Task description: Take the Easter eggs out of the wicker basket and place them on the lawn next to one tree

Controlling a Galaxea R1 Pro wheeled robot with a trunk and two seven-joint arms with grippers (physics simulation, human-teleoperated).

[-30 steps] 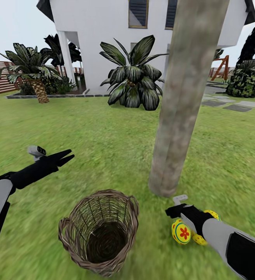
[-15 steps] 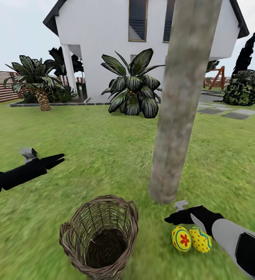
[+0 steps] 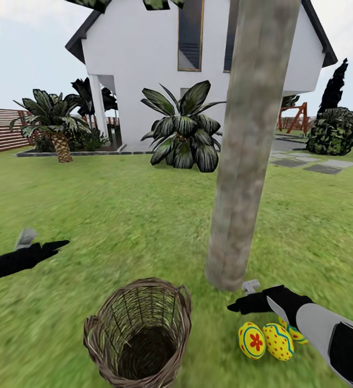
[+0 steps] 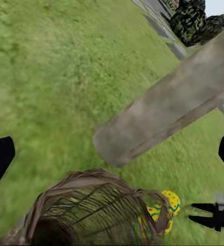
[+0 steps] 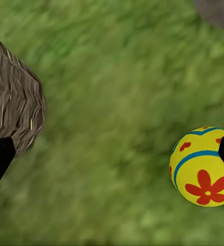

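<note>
On the short green lawn [image 3: 117,215], the round brown wicker basket [image 3: 138,331] sits in front and to the left of the thick grey-brown tree trunk [image 3: 246,161]. 3 yellow painted Easter eggs [image 3: 273,340] lie together on the grass to the right of the basket, just before the trunk's foot. The white house [image 3: 144,64] stands far behind.

White two-storey house [image 3: 144,70] with dark roof and tall windows, under pale cloudy sky. Brown slatted fence [image 3: 1,129] at far left. Short palm [image 3: 55,116] and broad-leaved plant [image 3: 184,129] before the house. Grey paving slabs [image 3: 322,167] and dark shrubs [image 3: 332,132] at right.
</note>
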